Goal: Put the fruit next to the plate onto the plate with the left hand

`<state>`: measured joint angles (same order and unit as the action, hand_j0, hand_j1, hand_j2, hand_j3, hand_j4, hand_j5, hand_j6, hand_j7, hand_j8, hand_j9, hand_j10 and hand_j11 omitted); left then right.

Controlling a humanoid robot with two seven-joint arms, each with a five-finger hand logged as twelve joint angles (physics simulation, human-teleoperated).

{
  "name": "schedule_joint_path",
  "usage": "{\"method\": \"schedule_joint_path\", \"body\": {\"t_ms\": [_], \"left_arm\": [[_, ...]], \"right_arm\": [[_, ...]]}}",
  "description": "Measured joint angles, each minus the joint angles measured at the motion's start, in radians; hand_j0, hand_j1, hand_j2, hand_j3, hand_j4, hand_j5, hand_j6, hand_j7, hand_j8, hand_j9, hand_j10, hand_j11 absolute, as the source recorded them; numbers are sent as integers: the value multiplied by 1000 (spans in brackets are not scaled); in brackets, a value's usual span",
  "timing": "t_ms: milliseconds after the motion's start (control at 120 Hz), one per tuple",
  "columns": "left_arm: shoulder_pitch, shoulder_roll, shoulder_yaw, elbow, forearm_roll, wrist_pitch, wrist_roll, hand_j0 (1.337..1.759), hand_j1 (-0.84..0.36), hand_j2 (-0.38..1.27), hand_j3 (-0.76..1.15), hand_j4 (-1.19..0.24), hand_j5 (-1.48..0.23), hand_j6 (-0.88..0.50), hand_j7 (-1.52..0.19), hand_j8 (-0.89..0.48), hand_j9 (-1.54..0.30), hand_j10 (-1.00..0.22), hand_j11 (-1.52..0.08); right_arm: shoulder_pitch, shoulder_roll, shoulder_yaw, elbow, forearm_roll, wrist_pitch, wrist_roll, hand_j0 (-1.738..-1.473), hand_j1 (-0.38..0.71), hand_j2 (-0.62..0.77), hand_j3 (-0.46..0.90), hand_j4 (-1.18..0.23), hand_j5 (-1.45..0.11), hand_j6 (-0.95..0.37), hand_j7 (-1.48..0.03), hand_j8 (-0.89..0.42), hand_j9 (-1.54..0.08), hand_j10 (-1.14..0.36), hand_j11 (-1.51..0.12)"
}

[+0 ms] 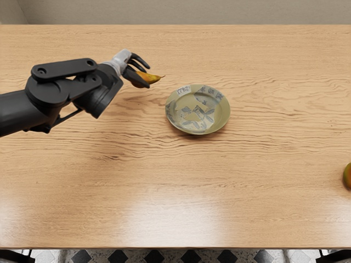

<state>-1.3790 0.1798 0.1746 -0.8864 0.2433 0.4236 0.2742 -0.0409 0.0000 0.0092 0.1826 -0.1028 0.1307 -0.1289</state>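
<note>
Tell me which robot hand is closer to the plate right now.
Left. The left robot hand, gripping the fruit, is up and left of the plate, apart from its rim. The right robot hand is not in view.

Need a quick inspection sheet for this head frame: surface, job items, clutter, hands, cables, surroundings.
Surface: wooden table, glare patch toward the front edge.
Job's things: yellow-orange fruit is held left of the plate, not on it; the patterned plate holds nothing.
Clutter: one round item, yellow-green, cut off by the picture's right edge.
Grippers: left hand has its fingers curled around the fruit; right hand not in view.
Cables: nothing seen.
Surroundings: plain wall behind the table, checkered tiled floor below its front edge.
</note>
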Motion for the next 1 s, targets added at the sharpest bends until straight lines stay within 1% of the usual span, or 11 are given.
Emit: {"method": "schedule_joint_path", "body": {"t_ms": [50, 75, 125, 417, 600, 642, 817, 875, 908, 942, 1000], "left_arm": [[-4, -4, -12, 0, 0, -7, 0, 1655, -316, 287, 0, -687, -896, -558, -891, -466, -889, -626, -905], [-6, -19, -17, -1, 2, -8, 1, 1655, -310, 251, 0, -693, -887, -557, -886, -464, -887, -622, -906], [-8, -36, -25, -4, 1, -13, 0, 1655, -315, 289, 0, -688, -893, -566, -890, -464, -893, -622, -907], [-21, -115, -36, -8, 2, -18, 1, 1655, -312, 339, 0, -684, -899, -615, -884, -492, -895, -657, -904], [-7, -134, -36, -9, 2, -19, 0, 1656, -314, 413, 0, -689, -891, -654, -880, -526, -892, -680, -901], [-3, -139, -36, -9, 2, -19, 0, 1656, -308, 393, 0, -689, -890, -658, -880, -531, -891, -682, -901], [3, -148, -35, -9, 2, -20, 0, 1657, -323, 426, 0, -685, -896, -670, -892, -535, -885, -683, -898], [10, -148, -35, -9, 3, -20, -1, 1656, -321, 410, 0, -686, -895, -667, -895, -539, -886, -680, -899], [16, -151, -35, -9, 3, -20, 0, 1656, -328, 440, 0, -688, -892, -670, -894, -535, -885, -679, -898], [17, -153, -35, -9, 2, -21, -1, 1656, -330, 398, 0, -685, -898, -669, -898, -532, -887, -666, -898], [18, -157, -35, -9, 2, -20, -1, 1656, -328, 426, 0, -687, -894, -678, -892, -537, -889, -670, -896]], "right_arm": [[0, 0, 0, 0, 0, 0, 0, -1658, -329, -3, 0, -17, -22, -17, -22, -17, -22, -17, -22], [0, 0, 0, 0, 0, 0, 0, -1658, -329, -3, 0, -17, -22, -17, -22, -17, -22, -17, -22], [0, 0, 0, 0, 0, 0, 0, -1658, -329, -3, 0, -17, -22, -17, -22, -17, -22, -17, -22], [0, 0, 0, 0, 0, 0, 0, -1658, -329, -3, 0, -17, -22, -17, -22, -17, -22, -17, -22], [0, 0, 0, 0, 0, 0, 0, -1658, -329, -3, 0, -17, -22, -17, -22, -17, -22, -17, -22], [0, 0, 0, 0, 0, 0, 0, -1658, -329, -3, 0, -17, -22, -17, -22, -17, -22, -17, -22], [0, 0, 0, 0, 0, 0, 0, -1658, -329, -3, 0, -17, -22, -17, -22, -17, -22, -17, -22], [0, 0, 0, 0, 0, 0, 0, -1658, -329, -3, 0, -17, -22, -17, -22, -17, -22, -17, -22], [0, 0, 0, 0, 0, 0, 0, -1658, -329, -3, 0, -17, -22, -17, -22, -17, -22, -17, -22], [0, 0, 0, 0, 0, 0, 0, -1658, -329, -3, 0, -17, -22, -17, -22, -17, -22, -17, -22], [0, 0, 0, 0, 0, 0, 0, -1658, -329, -3, 0, -17, -22, -17, -22, -17, -22, -17, -22]]}}
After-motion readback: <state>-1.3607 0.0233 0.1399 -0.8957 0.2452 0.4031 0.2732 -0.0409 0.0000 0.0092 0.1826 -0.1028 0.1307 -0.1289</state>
